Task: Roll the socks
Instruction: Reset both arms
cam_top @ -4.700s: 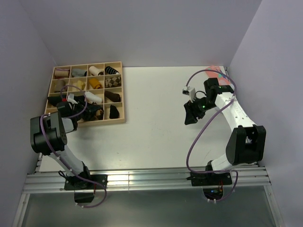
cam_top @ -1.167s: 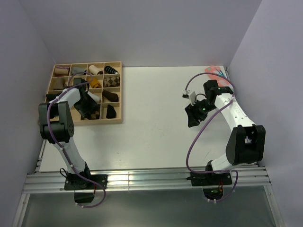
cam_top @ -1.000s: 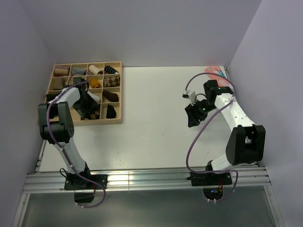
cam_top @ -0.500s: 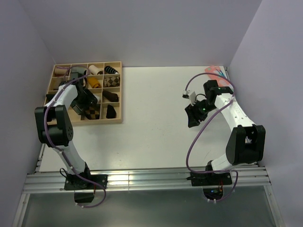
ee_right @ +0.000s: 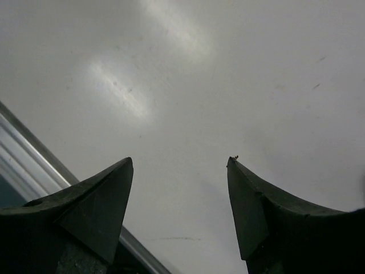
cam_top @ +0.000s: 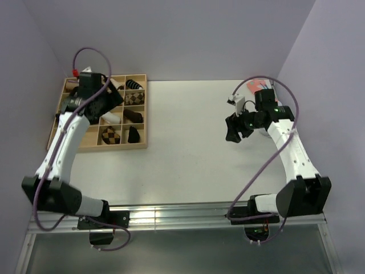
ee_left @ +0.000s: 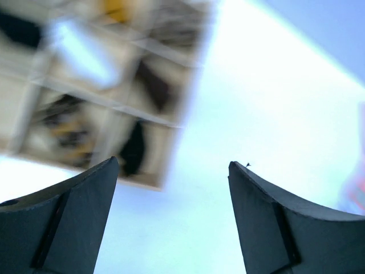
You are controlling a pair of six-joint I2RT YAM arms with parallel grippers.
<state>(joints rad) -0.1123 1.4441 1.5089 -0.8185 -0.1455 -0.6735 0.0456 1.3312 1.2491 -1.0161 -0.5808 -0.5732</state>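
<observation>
Argyle sock [cam_top: 109, 135] sits rolled up in a near-row compartment of the wooden tray [cam_top: 122, 146], on the base side of the left hand [cam_top: 113, 98] and below it. Nothing is touching it. In the left wrist view it is probably the blurred dark-and-orange blob [ee_left: 68, 137], above and left of the fingertips, but the motion blur is too heavy to be sure.

What changed: a second ago the left hand was down in the tray's near rows, right by that compartment. Now the arm has swung up and away. The hand is raised over the tray's middle rows, and the sock has stayed behind in its slot. In the wrist view the left hand [ee_left: 171, 165] is released, jaws wide apart with nothing between them.

The right hand [cam_top: 232, 128] has also lifted and shifted a little, well apart from the sock. It is over bare table [cam_top: 188, 142], also released and empty [ee_right: 179, 160]. A pink sock [cam_top: 259, 87] lies just behind the right arm, partly hidden.

Read: this sock looks rolled and stowed, with the drop-off finished. Both hands are free, and the left arm looks to be in retreat, not going for another grasp.
</observation>
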